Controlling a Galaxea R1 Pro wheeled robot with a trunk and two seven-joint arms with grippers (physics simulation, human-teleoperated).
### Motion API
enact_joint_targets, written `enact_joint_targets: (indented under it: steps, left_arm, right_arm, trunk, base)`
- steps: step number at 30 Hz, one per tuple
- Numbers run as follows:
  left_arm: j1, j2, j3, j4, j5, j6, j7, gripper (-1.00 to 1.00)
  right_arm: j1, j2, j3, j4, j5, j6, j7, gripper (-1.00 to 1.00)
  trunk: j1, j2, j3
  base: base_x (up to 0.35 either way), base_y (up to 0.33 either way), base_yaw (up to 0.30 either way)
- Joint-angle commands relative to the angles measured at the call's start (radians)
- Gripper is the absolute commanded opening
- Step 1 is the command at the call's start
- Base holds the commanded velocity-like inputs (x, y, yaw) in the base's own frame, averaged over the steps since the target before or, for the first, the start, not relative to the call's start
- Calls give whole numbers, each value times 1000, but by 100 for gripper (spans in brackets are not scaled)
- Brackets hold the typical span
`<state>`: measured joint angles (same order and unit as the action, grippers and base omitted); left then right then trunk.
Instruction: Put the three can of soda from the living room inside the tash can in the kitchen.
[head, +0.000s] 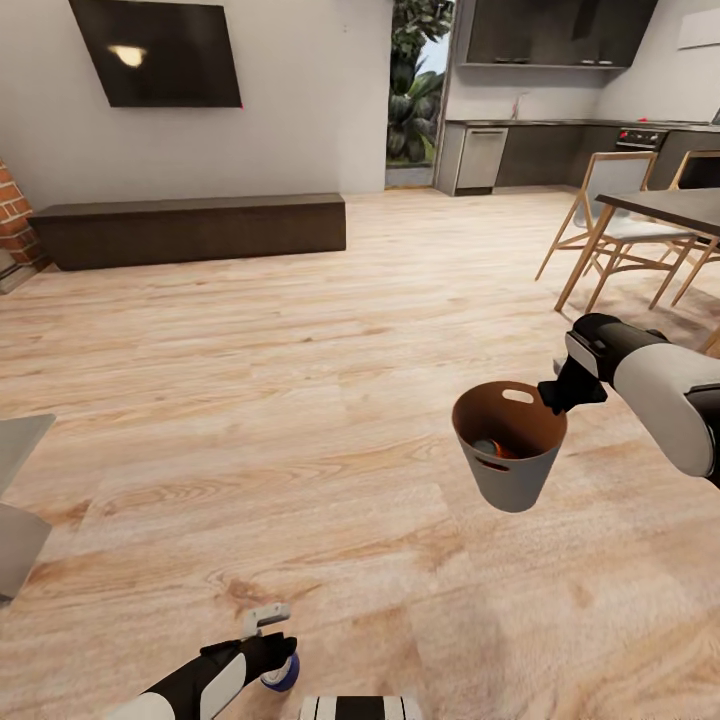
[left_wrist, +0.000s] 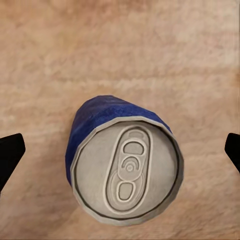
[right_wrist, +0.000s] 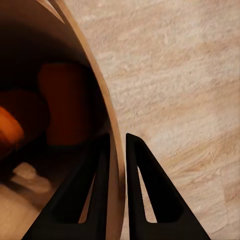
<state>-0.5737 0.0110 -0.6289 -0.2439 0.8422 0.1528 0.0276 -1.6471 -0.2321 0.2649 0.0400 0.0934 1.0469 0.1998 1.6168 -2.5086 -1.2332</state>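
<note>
My right gripper (head: 560, 395) is shut on the rim of the tash can (head: 512, 470), which hangs above the wooden floor. The bin is copper-brown inside and greyish outside, with an oval handle cutout. Orange cans of soda (head: 490, 447) lie at its bottom. In the right wrist view the two fingers (right_wrist: 95, 200) pinch the thin wall (right_wrist: 80, 65), one inside and one outside, and orange cans (right_wrist: 65, 110) show in the dark interior. My left gripper (head: 272, 640) is low at the near edge, open, its fingertips spread wide around a blue can (left_wrist: 125, 170) with a silver top, not touching it.
A long low dark bench (head: 190, 228) and a black TV (head: 160, 50) line the far wall, with red brick (head: 12, 215) at the left. A dining table (head: 670, 205) with wooden chairs (head: 610, 220) stands at the right. The kitchen cabinets (head: 550, 150) are far back right. A glass table corner (head: 15, 450) juts in at the left.
</note>
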Motion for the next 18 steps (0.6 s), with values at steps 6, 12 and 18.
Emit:
enact_joint_targets:
  steps: [6, 12, 18]
  left_arm:
    - [0, 0, 0, 0, 0, -20, 0, 100]
    - [0, 0, -1, 0, 0, -34, 0, 100]
    - [0, 0, -5, 0, 0, -49, 0, 100]
  right_arm:
    - [0, -1, 0, 0, -3, 0, 3, -100]
    - [0, 1, 2, 0, -3, 0, 3, -100]
    - [0, 1, 2, 0, -3, 0, 3, -100]
  trunk:
    - [3, -1, -23]
    - [3, -2, -27]
    - [5, -3, -46]
  base:
    - [0, 0, 0]
    - [0, 0, 0]
    - [0, 0, 0]
